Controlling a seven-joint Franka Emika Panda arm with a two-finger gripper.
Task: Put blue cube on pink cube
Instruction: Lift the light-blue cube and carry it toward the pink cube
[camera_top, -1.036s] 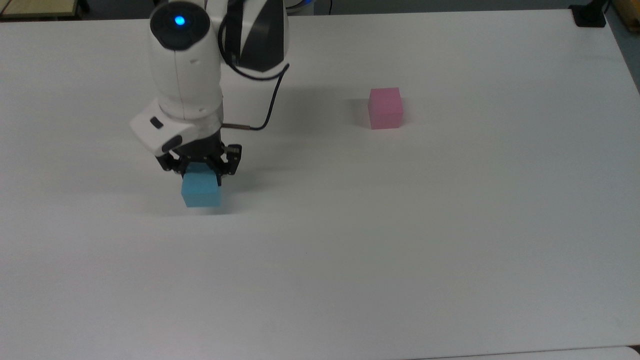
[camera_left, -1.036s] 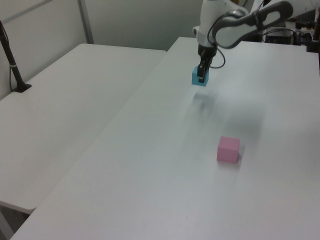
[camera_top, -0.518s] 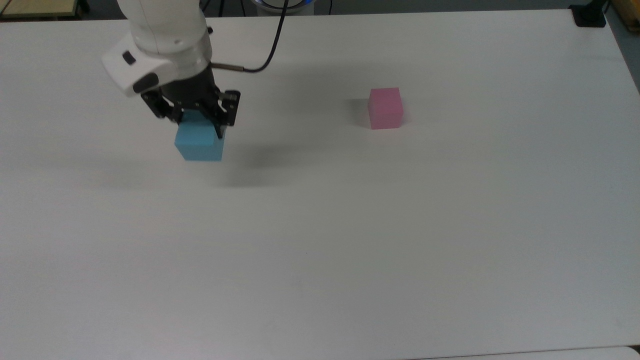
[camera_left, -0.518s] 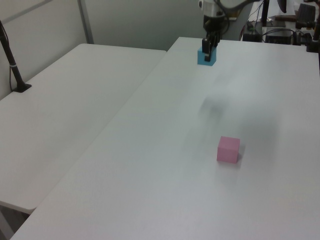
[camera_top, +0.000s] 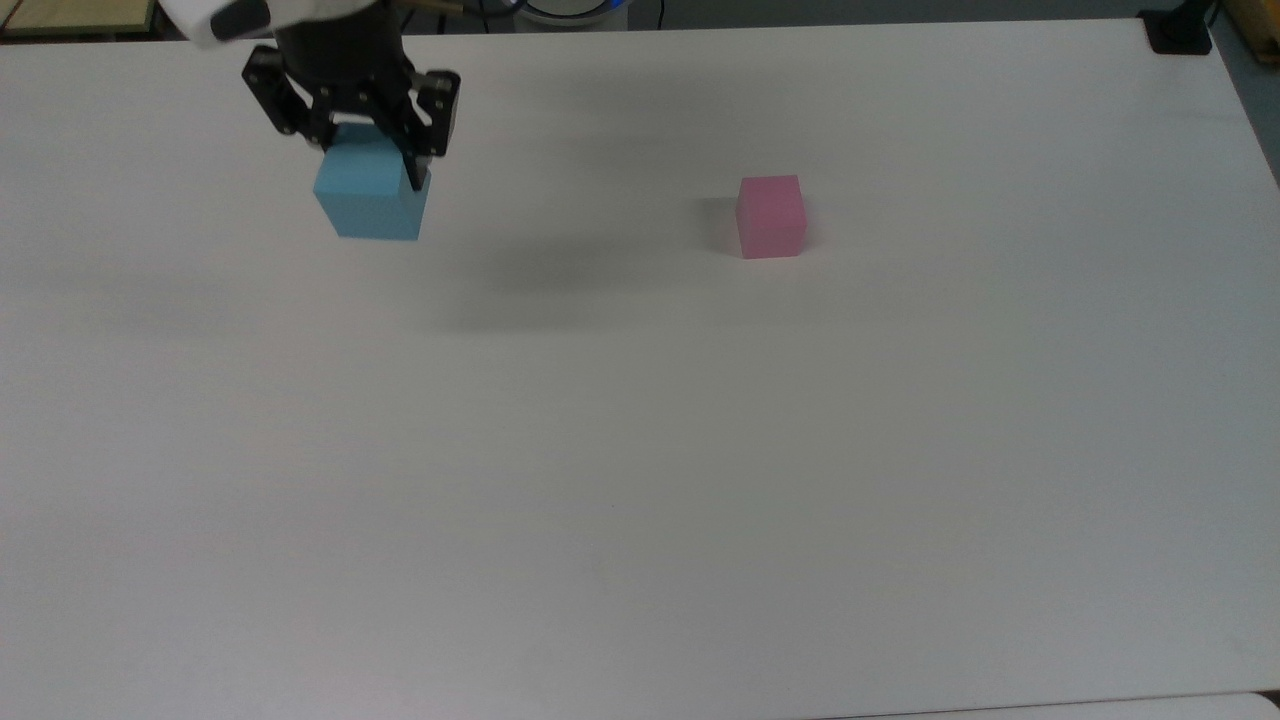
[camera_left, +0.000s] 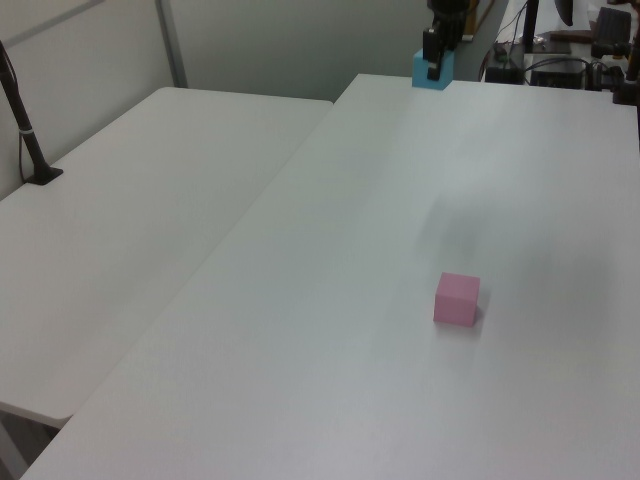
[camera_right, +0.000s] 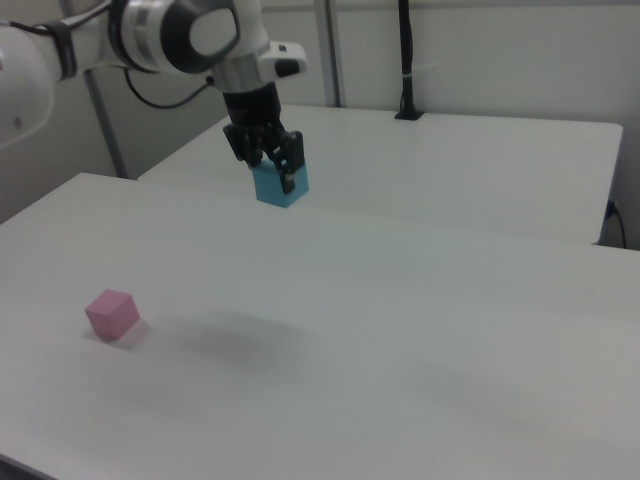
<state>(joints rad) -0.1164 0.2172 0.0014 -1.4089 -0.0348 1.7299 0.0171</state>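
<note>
The blue cube (camera_top: 372, 196) hangs well above the white table (camera_top: 640, 450), held between the black fingers of my gripper (camera_top: 368, 165), which is shut on it. The right view shows the blue cube (camera_right: 280, 183) under my gripper (camera_right: 274, 166), high over its soft shadow on the table. In the left view the blue cube (camera_left: 433, 71) is near the top edge with my gripper (camera_left: 435, 62) on it. The pink cube (camera_top: 771, 216) rests on the table, far to the top view's right of the blue one. It also appears as the pink cube (camera_left: 457, 299) and the pink cube (camera_right: 111, 313).
A second white table (camera_left: 140, 230) adjoins on the left view's left. A black post (camera_left: 25, 130) stands on it. A black mount (camera_top: 1180, 30) sits at the top view's upper right corner of the table.
My gripper has risen steadily with the blue cube, which was much lower one second ago. The pink cube has not moved.
</note>
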